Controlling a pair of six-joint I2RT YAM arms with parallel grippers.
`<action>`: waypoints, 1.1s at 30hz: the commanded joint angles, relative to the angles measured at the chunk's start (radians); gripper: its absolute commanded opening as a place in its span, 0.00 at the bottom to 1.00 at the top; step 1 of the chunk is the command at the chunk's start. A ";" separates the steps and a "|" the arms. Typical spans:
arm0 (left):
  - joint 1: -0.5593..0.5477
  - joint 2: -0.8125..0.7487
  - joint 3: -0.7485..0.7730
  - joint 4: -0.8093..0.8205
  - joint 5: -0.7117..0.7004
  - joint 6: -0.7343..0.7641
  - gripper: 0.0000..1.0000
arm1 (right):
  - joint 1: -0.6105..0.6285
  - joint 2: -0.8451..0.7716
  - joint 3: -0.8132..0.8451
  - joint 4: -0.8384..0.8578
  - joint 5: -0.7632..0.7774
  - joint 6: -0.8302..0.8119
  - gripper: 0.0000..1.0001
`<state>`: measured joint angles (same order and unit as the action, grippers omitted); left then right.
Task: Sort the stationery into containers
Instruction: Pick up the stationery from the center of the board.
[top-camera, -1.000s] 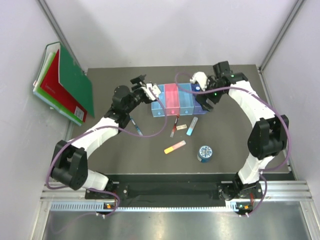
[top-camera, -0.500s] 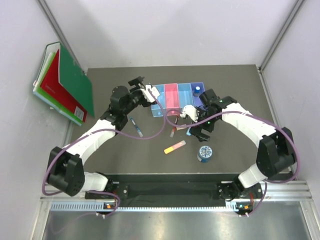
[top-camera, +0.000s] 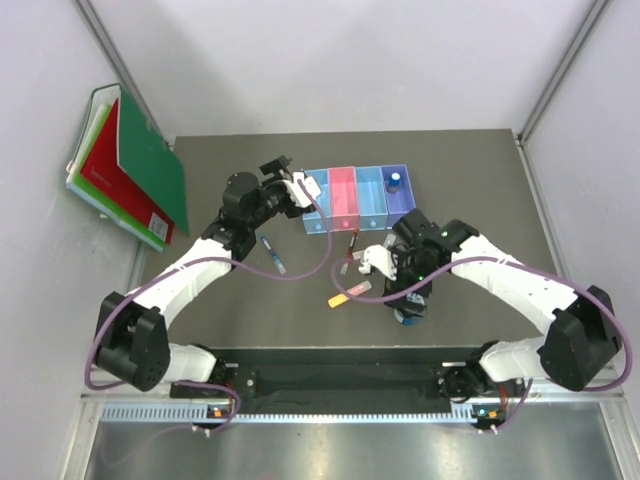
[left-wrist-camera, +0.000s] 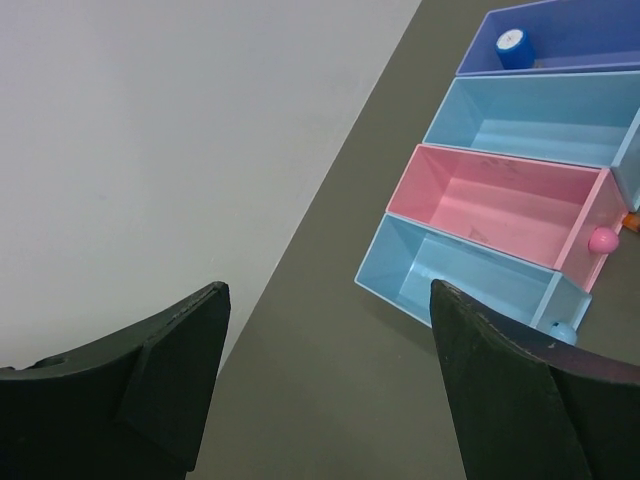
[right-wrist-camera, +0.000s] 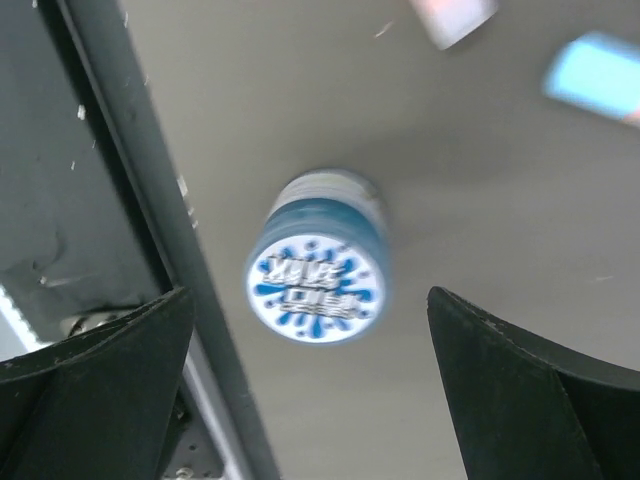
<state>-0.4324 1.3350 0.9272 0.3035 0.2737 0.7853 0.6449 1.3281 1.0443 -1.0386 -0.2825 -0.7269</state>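
Four joined containers (top-camera: 355, 197) lie at the table's back: light blue (left-wrist-camera: 470, 275), pink (left-wrist-camera: 500, 205), blue (left-wrist-camera: 540, 115), violet-blue (left-wrist-camera: 580, 35). A white-topped blue bottle (top-camera: 395, 181) stands in the violet-blue one. My right gripper (right-wrist-camera: 310, 295) hangs open above the round blue tin (right-wrist-camera: 318, 265), which shows between its fingers; in the top view the arm mostly covers the tin (top-camera: 410, 316). Open and empty, my left gripper (left-wrist-camera: 328, 290) hovers over bare table just left of the light-blue bin. On the table lie a blue pen (top-camera: 272, 253), a red-black pen (top-camera: 350, 250) and a yellow-pink stick (top-camera: 350, 293).
Green and red folders (top-camera: 135, 170) lean against the left wall. The table's front edge and a metal rail (right-wrist-camera: 130, 200) run close beside the tin. A blurred light-blue stick (right-wrist-camera: 600, 75) lies further in from the tin.
My right arm swung from the violet-blue bin toward the front and now hangs over the tin; the bottle stayed in that bin. The left gripper barely moved.
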 joint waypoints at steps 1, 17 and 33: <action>0.004 0.023 0.024 0.039 0.038 0.008 0.86 | 0.019 -0.049 -0.095 -0.011 -0.001 0.030 1.00; 0.003 0.033 0.027 0.069 0.047 -0.017 0.84 | 0.019 0.003 -0.173 0.176 0.103 0.027 1.00; 0.004 0.052 0.018 0.091 0.039 -0.009 0.84 | 0.010 0.045 -0.129 0.198 0.092 0.066 0.41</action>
<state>-0.4324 1.3731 0.9272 0.3172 0.2993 0.7841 0.6559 1.3823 0.8661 -0.8536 -0.1848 -0.6716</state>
